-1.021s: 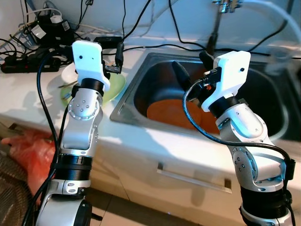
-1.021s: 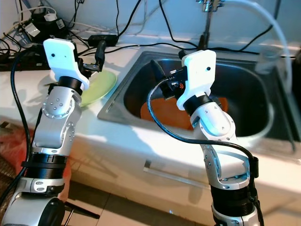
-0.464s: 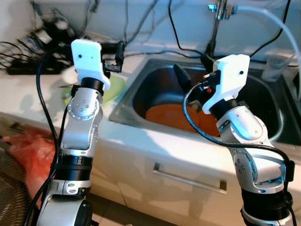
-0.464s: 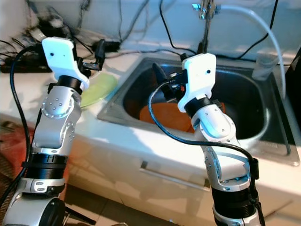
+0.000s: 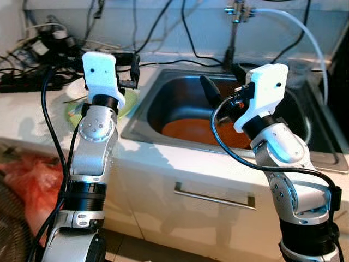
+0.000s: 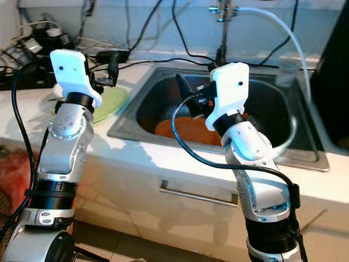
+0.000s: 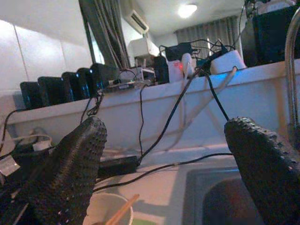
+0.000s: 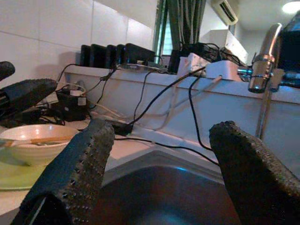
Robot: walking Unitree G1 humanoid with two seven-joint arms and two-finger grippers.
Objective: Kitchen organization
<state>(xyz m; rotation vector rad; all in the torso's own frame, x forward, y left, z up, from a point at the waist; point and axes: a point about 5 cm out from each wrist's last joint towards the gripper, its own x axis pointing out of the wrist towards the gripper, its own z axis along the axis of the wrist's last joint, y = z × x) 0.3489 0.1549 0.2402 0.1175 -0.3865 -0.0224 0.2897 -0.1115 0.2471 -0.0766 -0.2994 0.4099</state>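
Nothing looks tidied yet. The round orange plate (image 5: 188, 129) lies in the steel sink (image 5: 143, 112). A white bowl with chopsticks (image 8: 33, 138) sits on a green plate (image 6: 110, 102) by the counter's left sink edge. Left gripper (image 7: 164, 173) and right gripper (image 8: 154, 173) hang spread wide, holding nothing.

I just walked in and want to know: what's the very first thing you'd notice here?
Two shiny silver arms reach out over the kitchen counter, the left pincer open above a green plate and the right pincer open over the metal sink. Down in the sink lies something big, flat and orange. Behind it all, black cables tangle along the wall.
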